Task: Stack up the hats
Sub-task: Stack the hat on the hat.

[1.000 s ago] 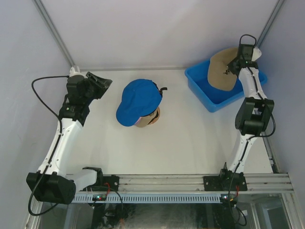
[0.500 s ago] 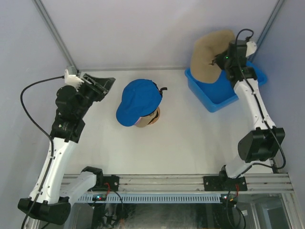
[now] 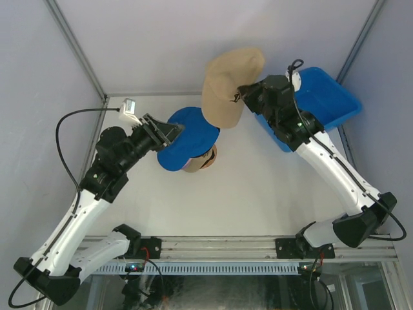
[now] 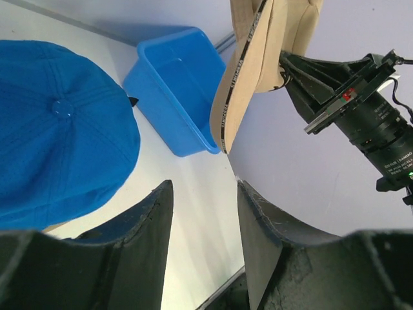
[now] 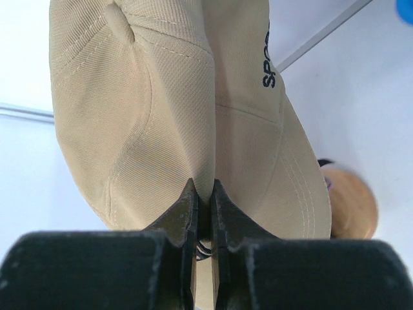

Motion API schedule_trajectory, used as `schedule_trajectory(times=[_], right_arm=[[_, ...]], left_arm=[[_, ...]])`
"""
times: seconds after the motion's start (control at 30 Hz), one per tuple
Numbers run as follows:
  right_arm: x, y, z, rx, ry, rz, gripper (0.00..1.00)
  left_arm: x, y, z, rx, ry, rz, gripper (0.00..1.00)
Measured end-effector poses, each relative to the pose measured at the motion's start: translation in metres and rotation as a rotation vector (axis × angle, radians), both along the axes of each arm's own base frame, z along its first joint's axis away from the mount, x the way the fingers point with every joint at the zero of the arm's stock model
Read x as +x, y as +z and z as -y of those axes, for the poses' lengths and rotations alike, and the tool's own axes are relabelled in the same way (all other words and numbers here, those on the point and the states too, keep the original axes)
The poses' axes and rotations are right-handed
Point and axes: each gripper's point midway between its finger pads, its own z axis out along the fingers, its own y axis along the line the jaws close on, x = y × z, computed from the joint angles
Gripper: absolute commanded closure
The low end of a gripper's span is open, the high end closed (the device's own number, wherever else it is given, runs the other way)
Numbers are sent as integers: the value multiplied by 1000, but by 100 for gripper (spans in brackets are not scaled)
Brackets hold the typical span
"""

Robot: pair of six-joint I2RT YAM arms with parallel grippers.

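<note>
Tan cloth sat pinched in my right tool (image 5: 203,194), its two fingers drawn almost together on a fold in the crown of the tan hat (image 3: 229,84). The hat hung clear of the surface (image 3: 245,200), spreading out ahead of the fingertips. Dark stitched letters showed just right of the gripped fold, though only their first few could be read.

Ahead of that tool and lower down lay the blue hat (image 3: 187,137), resting on other hats, whose brims peeked out on the near side. The tan hat was up above the far right edge of the blue one and apart from it. The blue bin (image 3: 322,97) stood behind my right tool, off to its right side.

My left tool (image 4: 203,194) was at a middling spread, with nothing between its fingers. It hovered over the left part of the blue hat. I could not tell whether it touched the fabric. From its own camera the blue crown filled the left of the view, while the tan hat dangled ahead and above, brim edge downward.
</note>
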Motion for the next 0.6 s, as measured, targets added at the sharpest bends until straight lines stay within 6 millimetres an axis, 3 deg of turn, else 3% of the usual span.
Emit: schedule_trajectory(times=[0.3,0.6], right_arm=[[-43,8,-51,82,70,-25,100],[-55,19,-60,101,99,-28,100]], left_arm=[[-24,8,10,-13,-61,46,50],[-33,10,5,-5,-67,83,49]])
